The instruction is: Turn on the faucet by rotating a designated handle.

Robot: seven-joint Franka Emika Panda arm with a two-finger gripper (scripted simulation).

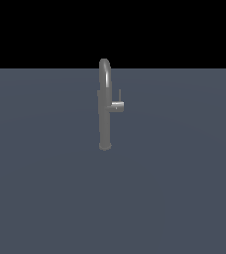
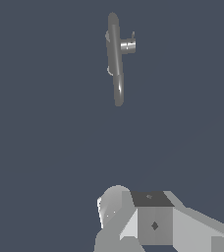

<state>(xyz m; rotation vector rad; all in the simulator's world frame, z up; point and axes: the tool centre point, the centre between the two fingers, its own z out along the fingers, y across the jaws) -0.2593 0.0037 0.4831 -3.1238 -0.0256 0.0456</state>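
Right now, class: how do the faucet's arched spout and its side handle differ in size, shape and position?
The spout is a curved arch topping the faucet; the handle is a short stub off the column's side, on the exterior view's right, with a thin straight rod pointing up. The spout sits higher and is thicker than that rod. Both are grey metal.

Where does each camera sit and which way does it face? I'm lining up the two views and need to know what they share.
Exterior view: off the arm, looking level at the upright faucet on the flat grey floor, its handle on the exterior view's right; no part of the robot shows.
Wrist view: on the wrist, well away from the faucet, looking toward it; grey blocky parts of the robot fill the near edge, and no fingertips can be made out.
Shared: both show the faucet, the handle and the floor.
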